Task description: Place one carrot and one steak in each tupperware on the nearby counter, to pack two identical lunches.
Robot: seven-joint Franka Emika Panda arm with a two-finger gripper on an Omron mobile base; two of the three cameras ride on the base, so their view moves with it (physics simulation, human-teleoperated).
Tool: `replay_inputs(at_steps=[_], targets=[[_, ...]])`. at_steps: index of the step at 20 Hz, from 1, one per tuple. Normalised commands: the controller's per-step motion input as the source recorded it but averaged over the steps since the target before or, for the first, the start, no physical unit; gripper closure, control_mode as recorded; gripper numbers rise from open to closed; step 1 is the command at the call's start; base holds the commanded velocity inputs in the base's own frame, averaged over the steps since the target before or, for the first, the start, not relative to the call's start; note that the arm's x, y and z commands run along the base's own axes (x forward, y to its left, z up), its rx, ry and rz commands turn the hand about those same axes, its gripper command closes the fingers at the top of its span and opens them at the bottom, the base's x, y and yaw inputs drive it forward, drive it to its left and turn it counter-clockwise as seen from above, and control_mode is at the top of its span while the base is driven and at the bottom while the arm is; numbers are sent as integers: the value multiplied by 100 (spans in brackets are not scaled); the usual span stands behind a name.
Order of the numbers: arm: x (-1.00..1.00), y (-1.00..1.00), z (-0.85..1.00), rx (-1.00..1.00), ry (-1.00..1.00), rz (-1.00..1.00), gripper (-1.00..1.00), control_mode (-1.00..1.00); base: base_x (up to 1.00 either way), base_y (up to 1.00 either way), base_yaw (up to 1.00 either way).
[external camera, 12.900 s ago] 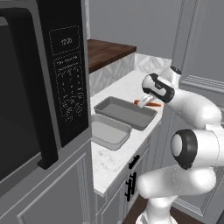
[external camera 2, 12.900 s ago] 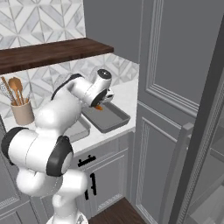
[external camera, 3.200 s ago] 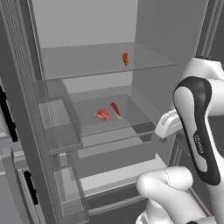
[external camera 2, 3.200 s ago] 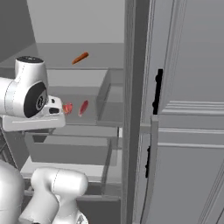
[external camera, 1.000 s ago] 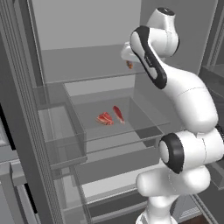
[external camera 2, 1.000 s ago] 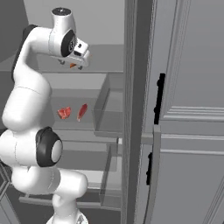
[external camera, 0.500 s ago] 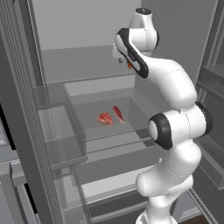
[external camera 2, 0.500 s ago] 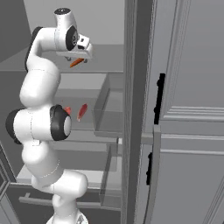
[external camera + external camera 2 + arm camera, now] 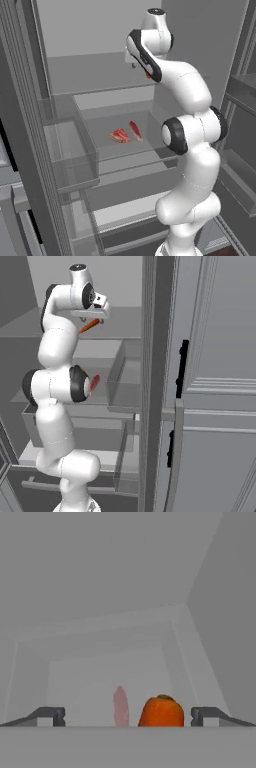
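A carrot point(image 9: 161, 712) lies on the fridge's upper shelf, standing between my open finger tips and nearer the right one. My gripper point(image 9: 93, 319) hangs just above that orange carrot point(image 9: 90, 326) with nothing held. From the left, the gripper point(image 9: 134, 64) is high over the shelf and the carrot point(image 9: 148, 76) peeks out behind my arm. Two red steaks point(image 9: 120, 135) point(image 9: 135, 130) lie in the drawer below; one steak point(image 9: 94, 382) shows beside my arm. The tupperware and the counter are out of view.
The see-through drawer point(image 9: 75, 150) is pulled out under the shelf. The fridge's side wall point(image 9: 150, 356) rises close on the right, with grey panelled doors and black handles point(image 9: 182, 368) beyond. A faint pink shape point(image 9: 120, 706) shows through the shelf.
The base has driven from the counter to the open fridge. Over the last second my arm reached further in and the gripper came over the carrot, still open.
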Motion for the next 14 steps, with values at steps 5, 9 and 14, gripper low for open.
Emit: replay_inputs(at_steps=[5, 9, 14], targets=[[-18, 7, -66, 0, 0, 0, 100, -100, 0, 0, 0], [-41, 3, -98, 1, 0, 0, 100, -100, 0, 0, 0], [-76, 0, -100, 11, 0, 4, 100, -100, 0, 0, 0]])
